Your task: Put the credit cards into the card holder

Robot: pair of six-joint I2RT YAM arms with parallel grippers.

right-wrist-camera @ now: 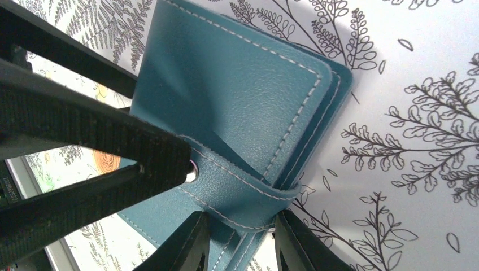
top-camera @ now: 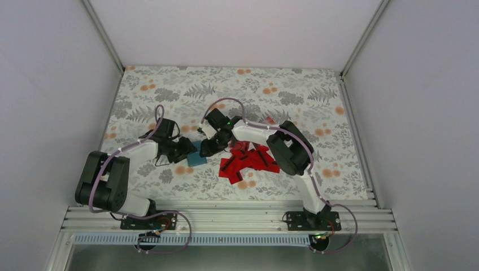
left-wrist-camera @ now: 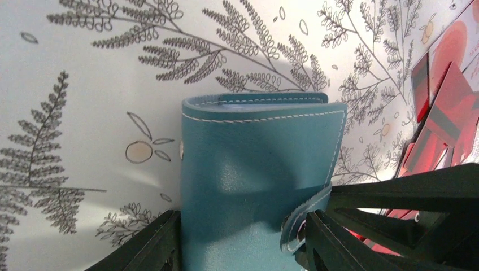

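My left gripper clamps the small teal-blue stitched folding card holder, my right gripper straddles its strap, and I cannot tell whether it pinches.

My left arm and right arm are white shells with chunky black joints, each trailed by a thin lilac cable. Matte black fingers with triangulated struts form my left end effector and right end effector.

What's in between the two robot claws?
The teal card holder. The top view shows it between the left gripper and right gripper. Both wrist views show it too.
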